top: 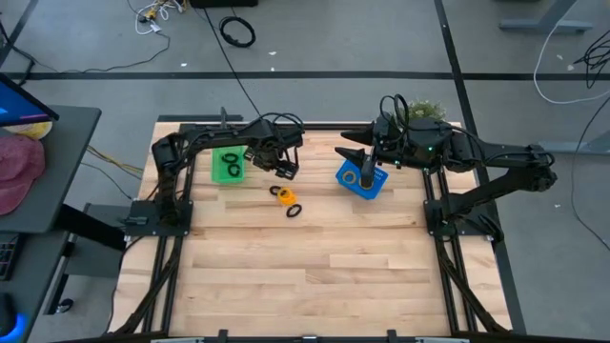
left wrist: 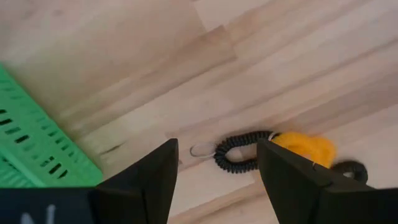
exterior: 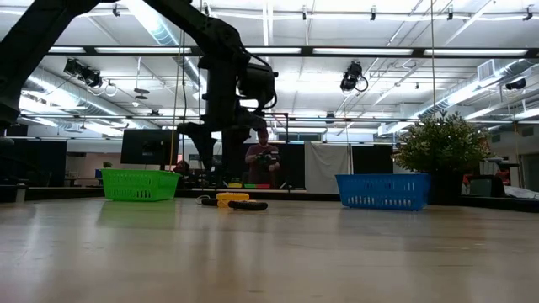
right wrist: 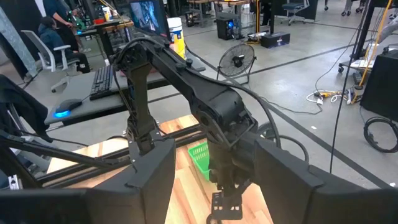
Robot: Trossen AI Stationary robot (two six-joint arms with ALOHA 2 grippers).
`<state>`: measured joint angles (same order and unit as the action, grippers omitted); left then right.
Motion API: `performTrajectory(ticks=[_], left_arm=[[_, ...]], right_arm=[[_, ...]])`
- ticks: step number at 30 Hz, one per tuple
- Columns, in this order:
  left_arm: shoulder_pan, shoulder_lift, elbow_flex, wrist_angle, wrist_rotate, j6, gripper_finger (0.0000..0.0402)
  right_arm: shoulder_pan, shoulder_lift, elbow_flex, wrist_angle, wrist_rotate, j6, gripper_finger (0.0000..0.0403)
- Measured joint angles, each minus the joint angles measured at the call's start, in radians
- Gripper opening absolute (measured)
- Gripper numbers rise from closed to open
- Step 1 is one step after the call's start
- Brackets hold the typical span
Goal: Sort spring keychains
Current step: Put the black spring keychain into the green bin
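While left gripper point(left wrist: 214, 180) hovers jaws apart | keychains point(left wrist: 273, 152) below

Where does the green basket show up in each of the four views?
High view: green basket sits left of centre at the table's far edge, beside the left gripper.
Low view: left of centre, on the table line.
Left wrist view: only its corner, at the left edge.
Right wrist view: a sliver behind the left arm.
Shared landmark: the left arm.
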<state>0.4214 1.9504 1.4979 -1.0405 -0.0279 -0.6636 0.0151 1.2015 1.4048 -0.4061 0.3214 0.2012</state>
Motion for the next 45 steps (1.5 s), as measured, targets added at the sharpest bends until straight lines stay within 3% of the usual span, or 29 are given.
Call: performTrajectory(ticks=[12, 29, 45], left_arm=[[0.032, 0.002, 0.0, -0.02, 0.099, 0.03, 0.0223], [0.032, 0.086, -0.002, -0.034, 0.068, 0.074, 0.0222], [0.029, 0.119, -0.002, -0.044, 0.11, 0.223, 0.0222]], right_arm=[[0.0, 0.0, 0.0, 0.0, 0.0, 0.019, 0.0217], [0.012, 0.009, -0.001, 0.0, 0.0, 0.023, 0.0217], [0.013, 0.009, -0.001, 0.0, 0.0, 0.022, 0.0217]])
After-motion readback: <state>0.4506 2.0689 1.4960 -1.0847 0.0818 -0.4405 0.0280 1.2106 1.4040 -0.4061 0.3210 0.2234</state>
